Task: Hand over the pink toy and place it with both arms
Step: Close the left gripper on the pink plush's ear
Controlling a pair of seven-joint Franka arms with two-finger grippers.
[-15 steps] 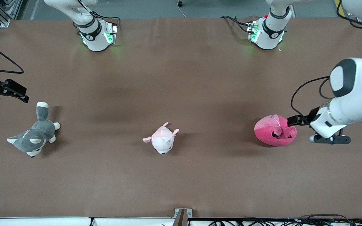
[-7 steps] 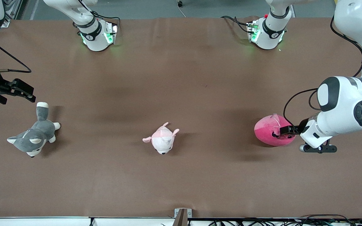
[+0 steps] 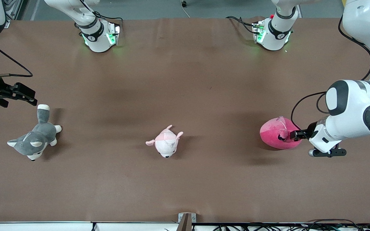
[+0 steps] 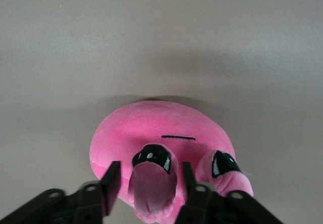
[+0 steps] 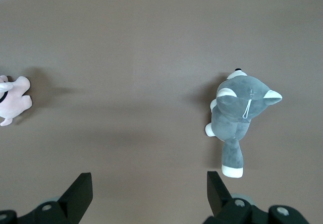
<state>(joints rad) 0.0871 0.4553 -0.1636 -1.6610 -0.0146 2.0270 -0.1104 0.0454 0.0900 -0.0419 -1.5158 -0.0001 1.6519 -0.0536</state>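
Note:
The pink toy [image 3: 276, 133], a round hot-pink plush with black eyes, lies on the brown table toward the left arm's end. My left gripper [image 3: 292, 135] is low against the toy's side that faces the left arm's end. In the left wrist view the toy [image 4: 156, 125] fills the middle. My left gripper [image 4: 150, 171] is open, with its two fingers either side of an ear-like flap [image 4: 151, 188] and a small gap at each side. My right gripper [image 3: 34, 99] is open and empty at the right arm's end, above the table beside the husky's tail; it also shows in the right wrist view [image 5: 149, 181].
A grey-and-white husky plush [image 3: 34, 141] lies toward the right arm's end and shows in the right wrist view [image 5: 237, 118]. A small pale pink-and-white plush [image 3: 165, 142] lies mid-table, nearer the front camera. The arm bases [image 3: 98, 37] stand along the table's edge farthest from the front camera.
My left gripper has come down until its fingers straddle the flap of the pink toy. My right gripper has shifted slightly toward the husky's tail.

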